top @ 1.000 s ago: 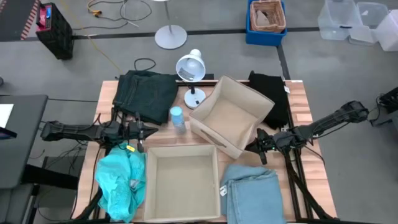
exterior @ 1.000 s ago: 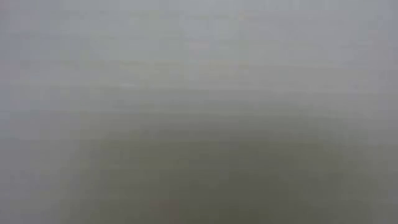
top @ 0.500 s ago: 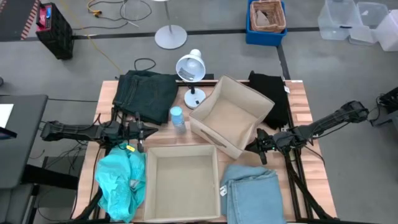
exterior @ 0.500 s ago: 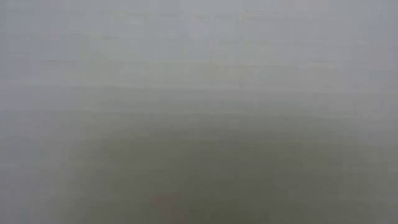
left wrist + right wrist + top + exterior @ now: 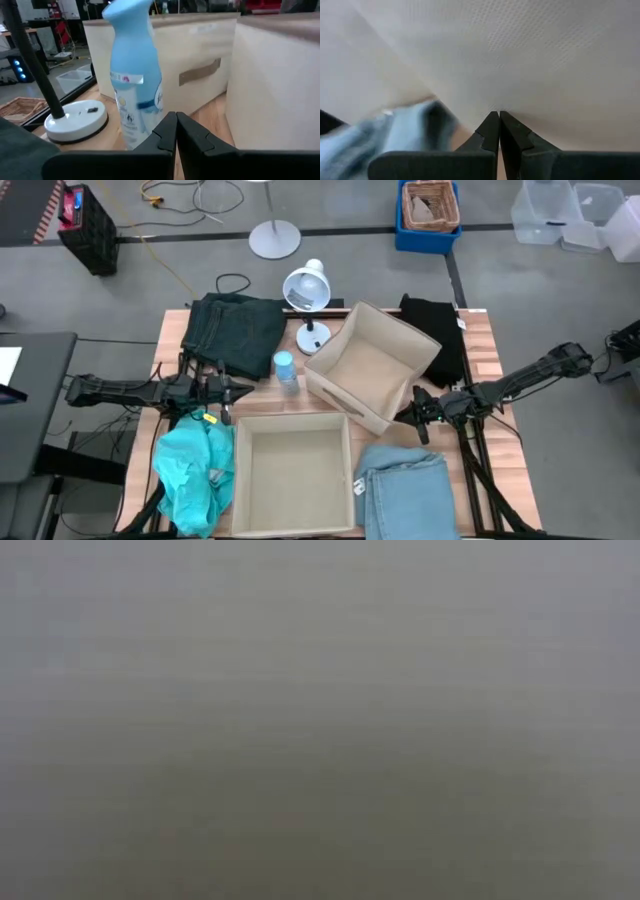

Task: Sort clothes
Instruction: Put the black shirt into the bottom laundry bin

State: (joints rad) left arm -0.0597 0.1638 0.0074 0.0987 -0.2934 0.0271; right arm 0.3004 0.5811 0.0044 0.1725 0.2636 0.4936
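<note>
Looking straight down, the high view gives the whole layout: wooden table (image 5: 480,340), two beige fabric boxes, four garments, both arms low at the sides. The low view gives nothing — just a flat grey blur.

Left gripper (image 5: 228,390) sits at the table's left side, between the dark green garment (image 5: 235,330) at the far left corner and the turquoise garment (image 5: 193,472) bunched at the near left edge. Its wrist view shows the fingers (image 5: 192,137) pressed together, holding nothing, with a pale blue spray bottle (image 5: 135,75) upright just ahead, a white lamp base (image 5: 76,119) beside it, and a box wall with a brown handle behind. From above the bottle (image 5: 286,371) stands next to the white desk lamp (image 5: 308,292).

Right gripper (image 5: 418,413) is at the right side, near the corner of the tilted beige box (image 5: 372,367). Its wrist view shows closed, empty fingers (image 5: 512,135) right up against beige dotted fabric, with pale blue cloth at one side — contact with the fabric can't be judged.

Boxes: the tilted one sits mid-table, turned at an angle, nothing inside. The square beige box (image 5: 292,472) at the near edge also has nothing inside.

Black garment (image 5: 440,330) lies at the far right, partly behind the tilted box. Pale blue denim-like garment (image 5: 405,492) lies folded at the near right, just beside the square box.
</note>
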